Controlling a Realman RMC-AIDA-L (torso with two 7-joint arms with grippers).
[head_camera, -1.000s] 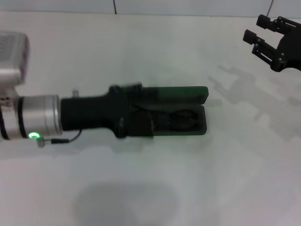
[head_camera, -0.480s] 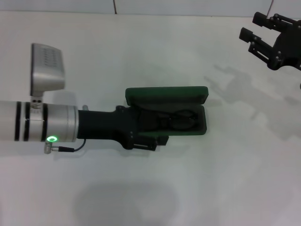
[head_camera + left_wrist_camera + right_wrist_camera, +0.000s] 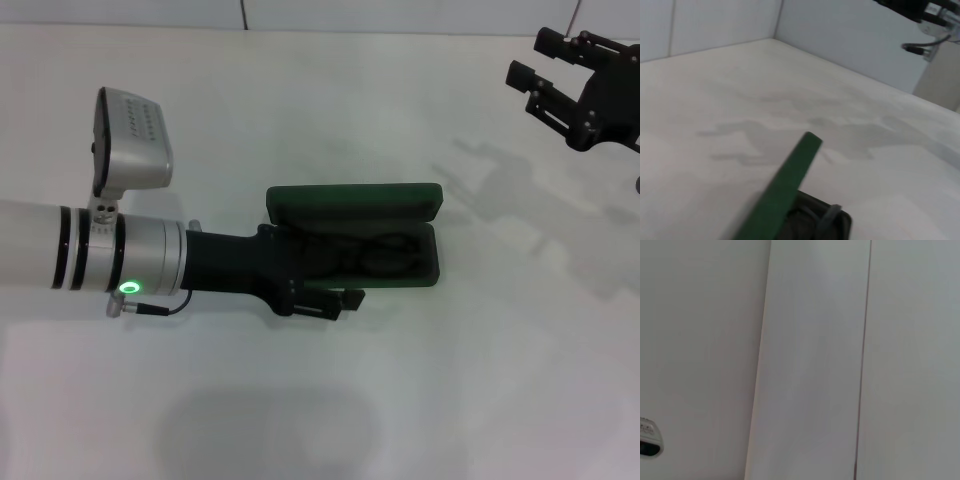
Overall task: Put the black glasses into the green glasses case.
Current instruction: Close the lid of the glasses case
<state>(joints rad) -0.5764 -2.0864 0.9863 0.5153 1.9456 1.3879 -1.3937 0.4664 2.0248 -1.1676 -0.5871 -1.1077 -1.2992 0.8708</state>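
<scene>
Just beyond the left gripper (image 3: 335, 290) fingers, which are wide open, the black glasses (image 3: 385, 252) are seen inside the open green glasses case (image 3: 400, 200), so withdrawal is best kept slow and level.

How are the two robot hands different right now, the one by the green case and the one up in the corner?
The left gripper reaches low over the near-left end of the open green glasses case, where the black glasses lie; the right gripper hangs off at the far right, near nothing. The right gripper's fingers are spread open; one of the left gripper's fingers shows clearly against the white table. Both are black and chunky.
</scene>
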